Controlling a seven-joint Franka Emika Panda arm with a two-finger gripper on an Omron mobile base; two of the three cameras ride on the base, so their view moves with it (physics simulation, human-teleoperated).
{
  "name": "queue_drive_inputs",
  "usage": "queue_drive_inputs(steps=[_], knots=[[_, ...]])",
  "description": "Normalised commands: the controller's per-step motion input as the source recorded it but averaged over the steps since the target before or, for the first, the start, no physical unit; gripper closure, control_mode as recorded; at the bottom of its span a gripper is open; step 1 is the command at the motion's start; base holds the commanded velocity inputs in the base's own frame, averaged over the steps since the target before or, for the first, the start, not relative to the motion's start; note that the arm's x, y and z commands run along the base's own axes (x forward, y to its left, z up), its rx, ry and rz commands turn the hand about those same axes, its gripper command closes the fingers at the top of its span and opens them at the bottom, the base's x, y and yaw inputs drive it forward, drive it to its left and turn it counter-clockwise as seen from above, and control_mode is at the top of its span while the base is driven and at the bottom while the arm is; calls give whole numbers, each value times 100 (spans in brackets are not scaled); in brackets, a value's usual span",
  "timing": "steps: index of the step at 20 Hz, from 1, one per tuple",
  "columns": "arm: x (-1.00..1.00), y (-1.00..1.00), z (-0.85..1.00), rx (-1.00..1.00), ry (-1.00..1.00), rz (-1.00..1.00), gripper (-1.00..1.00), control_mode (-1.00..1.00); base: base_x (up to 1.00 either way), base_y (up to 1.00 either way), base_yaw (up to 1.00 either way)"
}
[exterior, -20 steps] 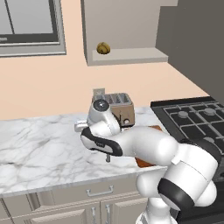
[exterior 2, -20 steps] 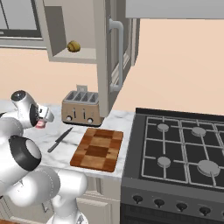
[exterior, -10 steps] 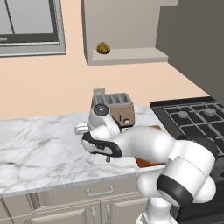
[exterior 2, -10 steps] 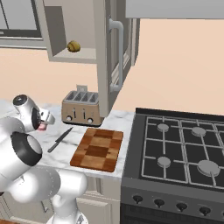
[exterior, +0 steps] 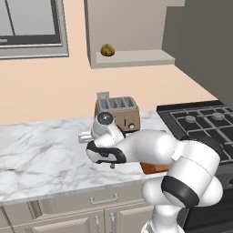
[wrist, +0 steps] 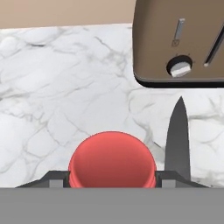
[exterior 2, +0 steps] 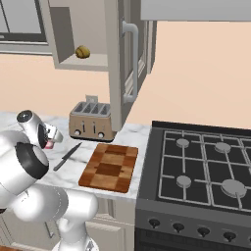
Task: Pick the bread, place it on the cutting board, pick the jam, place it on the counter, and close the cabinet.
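Over the counter (wrist: pixel 65 87), jam (wrist: pixel 112 159) between gripper (wrist: pixel 112 179) tips.

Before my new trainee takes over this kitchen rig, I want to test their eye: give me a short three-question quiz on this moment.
1. True or false: the bread lies on the cutting board.
2. What does the gripper hold between its fingers? A) a knife B) the jam C) a toaster knob
3. What lies on the counter between the toaster and the board?

Key:
1. False; it sits on the shelf of the open cabinet.
2. B
3. A knife.
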Motion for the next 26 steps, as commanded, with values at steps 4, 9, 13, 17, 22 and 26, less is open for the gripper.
queue_drive_inputs(steps=[4,9,13,17,22,26], knots=[[1,0,-14,0,0,0,100,-100,0,0,0],[0,0,-11,0,-1,0,100,-100,0,0,0],[0,0,-14,-1,-2,0,100,-100,0,0,0],[0,0,-14,-1,-3,0,100,-100,0,0,0],[0,1,-13,-1,-1,0,100,-100,0,0,0],[1,2,-13,-1,0,0,100,-100,0,0,0]])
